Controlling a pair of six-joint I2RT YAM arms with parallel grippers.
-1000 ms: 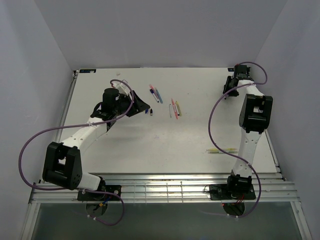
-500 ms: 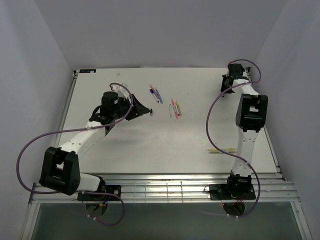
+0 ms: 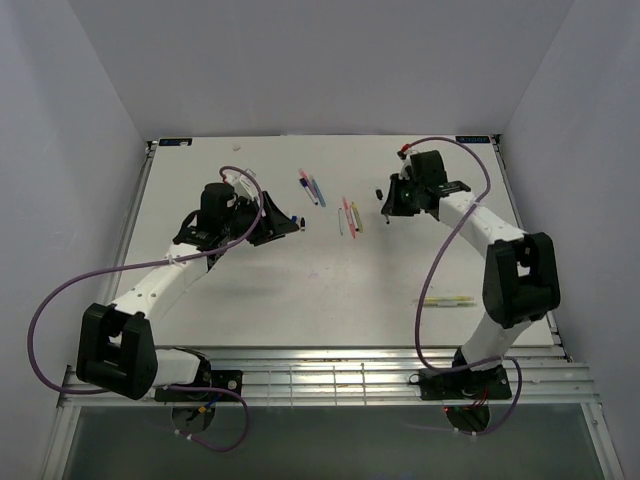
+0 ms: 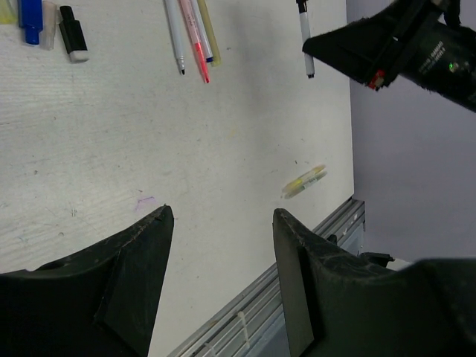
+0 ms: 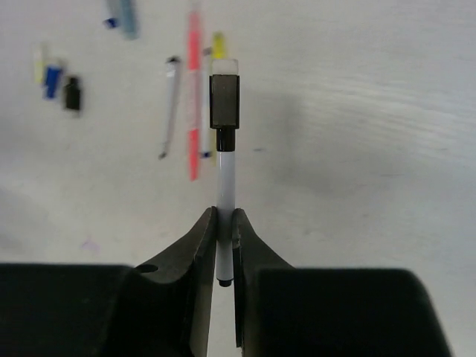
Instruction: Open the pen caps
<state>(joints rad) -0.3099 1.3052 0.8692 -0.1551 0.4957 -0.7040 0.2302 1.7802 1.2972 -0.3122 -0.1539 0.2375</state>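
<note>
The right fingers [image 5: 195, 256] pinch the white pen [image 5: 225, 175] above the bench [image 3: 330, 300], near its middle. The left fingers [image 4: 137, 256] (spread, empty) should grip the black cap [image 5: 224, 100] squarely and pull straight.

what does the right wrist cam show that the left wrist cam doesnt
Only the right wrist: a close look at the right claw pinching the barrel of the thin white pen with a black cap, cap on.
Only the left wrist: the open, empty left claw, pale yellow pens and the metal front rail.
Both: that held pen, the loose stubby black cap, the small blue cap and the pink pen on the white table.
</note>
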